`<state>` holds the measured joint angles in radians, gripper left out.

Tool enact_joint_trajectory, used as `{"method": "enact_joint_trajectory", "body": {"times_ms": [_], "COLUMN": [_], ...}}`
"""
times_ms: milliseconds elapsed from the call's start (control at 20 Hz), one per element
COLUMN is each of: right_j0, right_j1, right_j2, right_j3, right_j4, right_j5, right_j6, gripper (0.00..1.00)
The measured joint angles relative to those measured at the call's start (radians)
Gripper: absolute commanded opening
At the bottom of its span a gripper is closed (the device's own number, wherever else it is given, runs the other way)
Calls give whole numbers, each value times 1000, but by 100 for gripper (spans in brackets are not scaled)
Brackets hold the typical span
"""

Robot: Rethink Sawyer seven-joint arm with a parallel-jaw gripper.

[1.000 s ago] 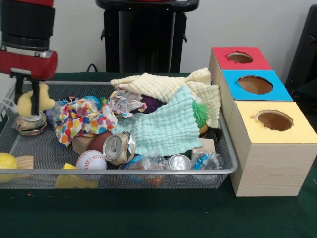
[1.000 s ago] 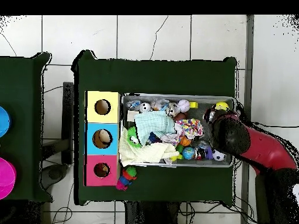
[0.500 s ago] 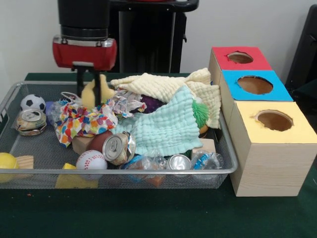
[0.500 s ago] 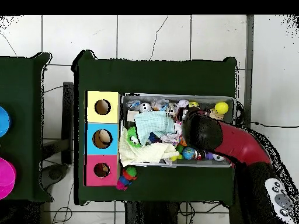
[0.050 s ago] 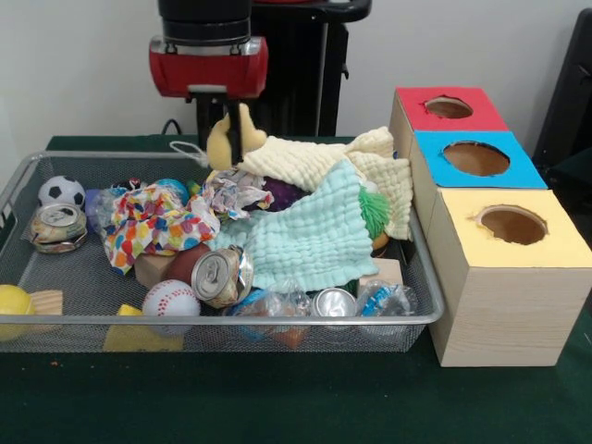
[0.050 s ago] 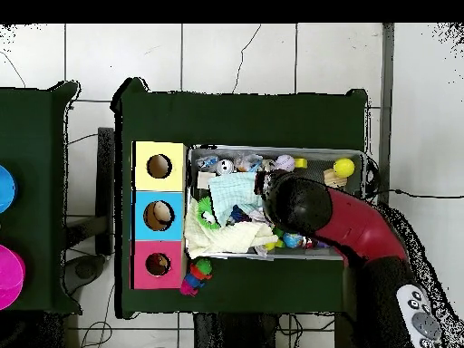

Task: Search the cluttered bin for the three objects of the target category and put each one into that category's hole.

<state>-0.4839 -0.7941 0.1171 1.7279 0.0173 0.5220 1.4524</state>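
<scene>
The gripper [image 5: 225, 139], clamped on a yellow plush toy [image 5: 228, 141], had carried it rightward from the bin's [image 5: 277, 319] left end toward the boxes [image 5: 481, 213], so delivery seemed underway.

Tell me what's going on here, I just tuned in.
The red and black arm's gripper is shut on a pale yellow plush toy, held up above the wire mesh bin, over the cream muslin cloth. It has carried the toy across from the bin's other end towards the three boxes: red-topped, blue-topped and yellow-topped. Nothing has been dropped into a hole yet. Balls, cans and cloths lie in the bin.
</scene>
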Motion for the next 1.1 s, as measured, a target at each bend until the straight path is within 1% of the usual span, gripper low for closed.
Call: {"method": "enact_joint_trajectory", "body": {"times_ms": [150, 250, 300, 400, 700, 900, 950, 1100], "right_j0": [14, 24, 31, 36, 50, 45, 35, 7], "right_j1": [-23, -44, -61, -73, -126, -168, -194, -226], "right_j2": [-7, -9, -9, -9, 1, 42, 83, 164], "right_j3": [17, 38, 59, 76, 177, 256, 304, 377], "right_j4": [38, 78, 112, 143, 253, 326, 369, 439], "right_j5": [21, 24, 23, 23, -25, -96, -144, -216], "right_j6": [1, 5, 8, 11, 24, 24, 24, 27], "gripper": [0, 0, 0, 0, 0, 0, 0, 0]}}
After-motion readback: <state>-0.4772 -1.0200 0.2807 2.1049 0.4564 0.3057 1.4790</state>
